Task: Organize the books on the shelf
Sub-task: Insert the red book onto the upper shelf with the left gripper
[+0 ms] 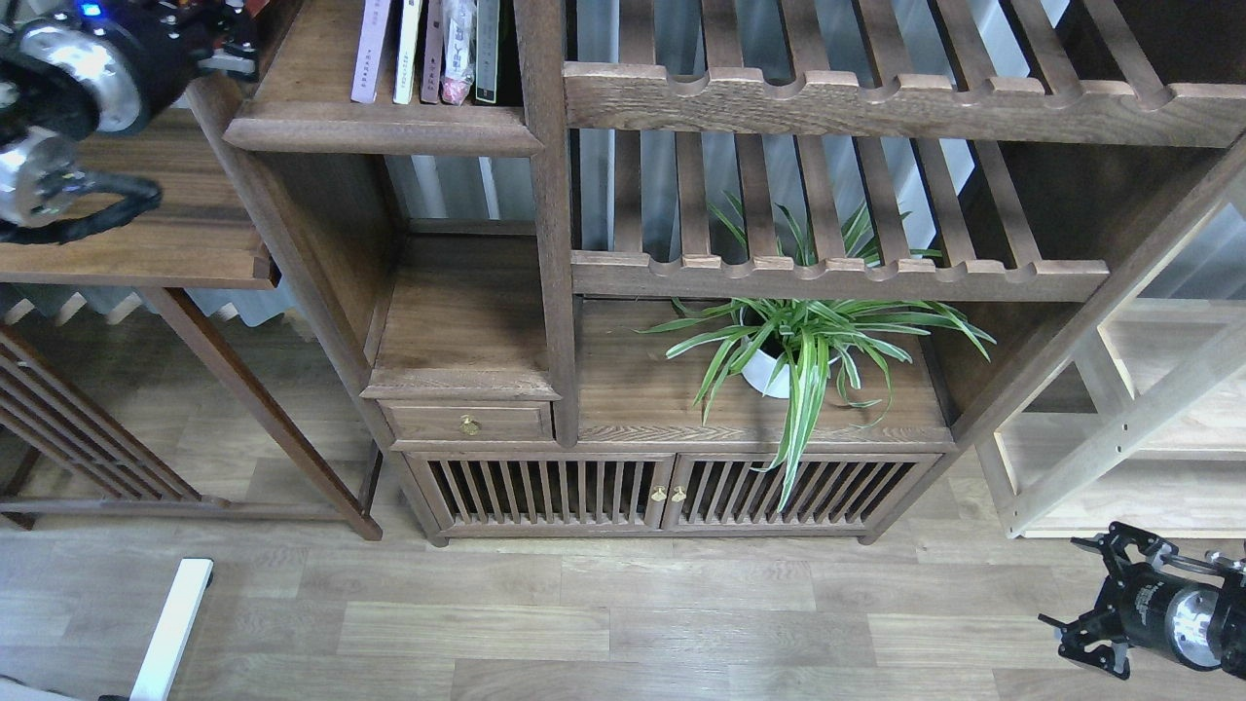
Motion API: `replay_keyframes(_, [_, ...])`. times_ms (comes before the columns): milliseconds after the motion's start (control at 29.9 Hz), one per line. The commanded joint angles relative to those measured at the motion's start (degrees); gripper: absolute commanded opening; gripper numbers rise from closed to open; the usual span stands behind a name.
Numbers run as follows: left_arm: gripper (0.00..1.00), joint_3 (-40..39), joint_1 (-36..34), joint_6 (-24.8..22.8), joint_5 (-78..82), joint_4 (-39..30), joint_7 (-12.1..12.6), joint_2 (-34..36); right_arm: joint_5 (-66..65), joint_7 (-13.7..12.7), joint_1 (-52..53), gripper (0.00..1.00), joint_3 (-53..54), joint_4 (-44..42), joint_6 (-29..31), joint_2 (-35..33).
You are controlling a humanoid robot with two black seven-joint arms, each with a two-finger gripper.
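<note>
Dark-brown shelf (380, 131) is seen carrying upright books (428, 49); left hand (229, 29) is cropped, grip untellable; right hand (1090, 608) hangs spread above floor (623, 613).

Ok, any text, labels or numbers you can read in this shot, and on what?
None can be read.
Spines of the books on the shelf: dark marks, too small and blurred to read.
Nothing else in view shows lettering.
</note>
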Motion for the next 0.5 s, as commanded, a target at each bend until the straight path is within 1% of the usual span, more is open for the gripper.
replay_keyframes(0, [0.0,0.2,-0.2,0.8,0.0,2.3,0.0,-3.2,0.0,0.0,0.0,0.99,0.0,0.0,0.0,0.1])
replay_keyframes(267, [0.0,0.2,-0.6,0.9,0.1,5.4,0.0,-7.3,0.0,0.0,0.0,0.99,0.0,0.0,0.0,-0.2])
replay_keyframes(468, [0.0,1.1,-1.3,1.2,0.3,9.1,-0.1,-10.5,0.0,0.0,0.1,0.99,0.1,0.0,0.0,-0.2])
